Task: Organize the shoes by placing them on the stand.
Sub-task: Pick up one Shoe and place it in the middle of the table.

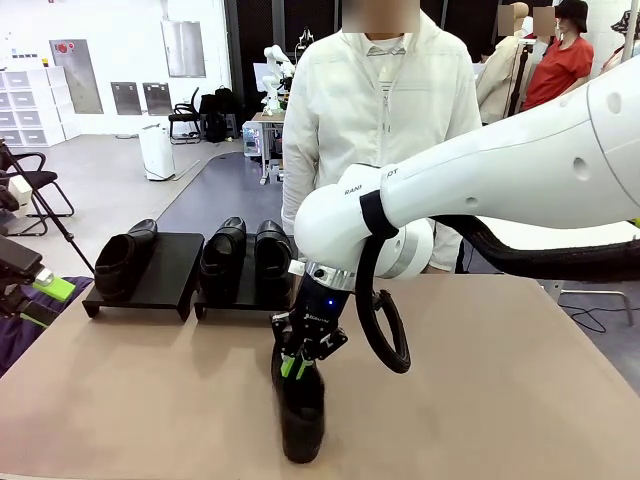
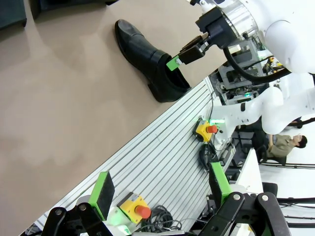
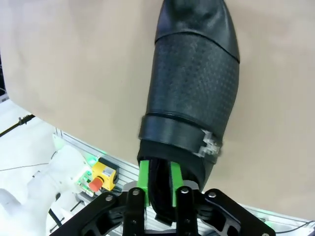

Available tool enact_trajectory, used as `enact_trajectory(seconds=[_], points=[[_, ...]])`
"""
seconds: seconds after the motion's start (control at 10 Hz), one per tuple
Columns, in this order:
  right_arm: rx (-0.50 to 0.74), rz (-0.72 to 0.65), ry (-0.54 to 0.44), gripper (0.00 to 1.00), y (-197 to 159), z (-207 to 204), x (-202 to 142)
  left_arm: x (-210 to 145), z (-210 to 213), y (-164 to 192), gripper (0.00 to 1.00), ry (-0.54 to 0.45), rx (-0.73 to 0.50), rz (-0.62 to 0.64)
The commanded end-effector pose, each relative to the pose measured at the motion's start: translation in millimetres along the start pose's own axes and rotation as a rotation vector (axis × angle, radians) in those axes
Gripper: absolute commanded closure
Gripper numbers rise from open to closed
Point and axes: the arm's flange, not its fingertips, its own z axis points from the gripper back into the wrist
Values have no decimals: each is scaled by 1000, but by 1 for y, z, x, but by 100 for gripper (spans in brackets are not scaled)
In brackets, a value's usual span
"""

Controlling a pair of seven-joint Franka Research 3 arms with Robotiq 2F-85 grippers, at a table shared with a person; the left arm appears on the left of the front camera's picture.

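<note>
The desk (image 1: pixel 520 380) carries a black stand (image 1: pixel 150 275) in 2 sections near its far left edge, in front of a person in a white jacket (image 1: pixel 385 120) who stands at the far side. On the left section lies 1 black shoe (image 1: pixel 125 260), close to that section's left edge. On the right section stand 2 black shoes (image 1: pixel 245 255) side by side, with toes toward the far edge of the desk.

The 4th shoe (image 1: pixel 300 415) is on the desk surface near the middle of the near edge, well apart from the stand. In the right wrist view this loafer (image 3: pixel 194 93) shows a perforated upper and a small metal buckle (image 3: pixel 209 145) on its strap, and its toe points away from the camera.

The right gripper (image 1: pixel 295 365) reaches down at the heel end of this shoe. Its green pads (image 3: pixel 143 179) are close together with the side rim of the shoe opening between them. Whether they press the rim firmly or are just loosening, I cannot tell. The left wrist view shows the same: the right gripper (image 2: pixel 174 61) with 1 finger inside the shoe (image 2: pixel 147 59) opening.

The left gripper (image 2: pixel 160 189) is beyond the left edge of the desk, over an aluminium frame (image 2: pixel 162 157) with red buttons, and its fingers are wide apart with nothing between them.
</note>
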Motion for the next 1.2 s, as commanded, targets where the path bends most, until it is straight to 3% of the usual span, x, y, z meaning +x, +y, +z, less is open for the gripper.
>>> enact_trajectory(seconds=[0.0, 0.2, 0.4, 0.8, 1.1], points=[[23, 51, 32, 0, 2, 10, -5, -3, 3, 3, 0, 9, -1, -22], [61, 98, 87, 0, -7, 32, -16, -3, 3, 3, 0, 9, -1, -22], [102, 112, 100, 0, -46, 85, -36, -3, 3, 3, 0, 9, -1, -22], [271, 149, 306, 0, -211, 217, -64, -3, 3, 3, 0, 9, -1, -22], [535, 70, 169, 0, -336, 261, -92, -3, 3, 3, 0, 9, -1, -22]])
